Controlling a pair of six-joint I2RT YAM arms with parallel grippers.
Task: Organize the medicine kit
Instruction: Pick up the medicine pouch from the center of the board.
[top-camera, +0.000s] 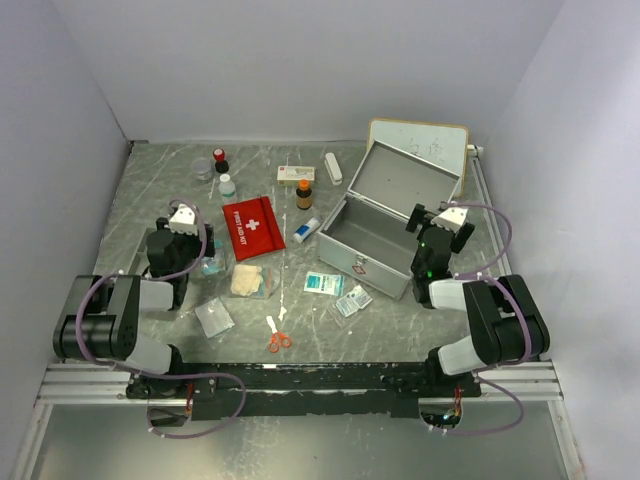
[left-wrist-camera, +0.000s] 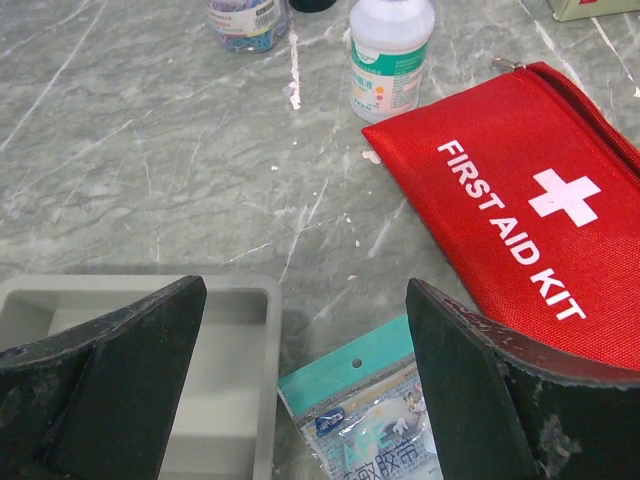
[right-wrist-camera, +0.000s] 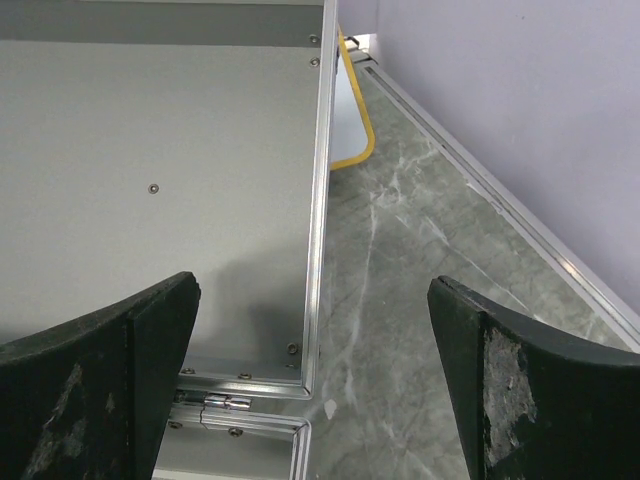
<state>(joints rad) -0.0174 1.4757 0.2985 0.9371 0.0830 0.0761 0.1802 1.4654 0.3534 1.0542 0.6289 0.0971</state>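
Observation:
The open metal case (top-camera: 372, 240) stands right of centre with its lid (top-camera: 412, 176) raised. A red first aid kit pouch (top-camera: 252, 227) lies left of it and shows in the left wrist view (left-wrist-camera: 530, 210). My left gripper (top-camera: 185, 224) is open and empty (left-wrist-camera: 305, 290) above a teal plaster packet (left-wrist-camera: 365, 395) and a grey tray (left-wrist-camera: 262, 380). My right gripper (top-camera: 446, 222) is open and empty (right-wrist-camera: 313, 285) over the right end of the case's lid (right-wrist-camera: 160, 160), by the hinge (right-wrist-camera: 225, 402).
Bottles (top-camera: 227, 186), a jar (top-camera: 205, 168), a brown bottle (top-camera: 304, 193), a box (top-camera: 296, 174) and a white tube (top-camera: 333, 167) stand at the back. A gauze bag (top-camera: 250, 281), teal packets (top-camera: 324, 284), a zip bag (top-camera: 214, 316) and orange scissors (top-camera: 278, 339) lie in front.

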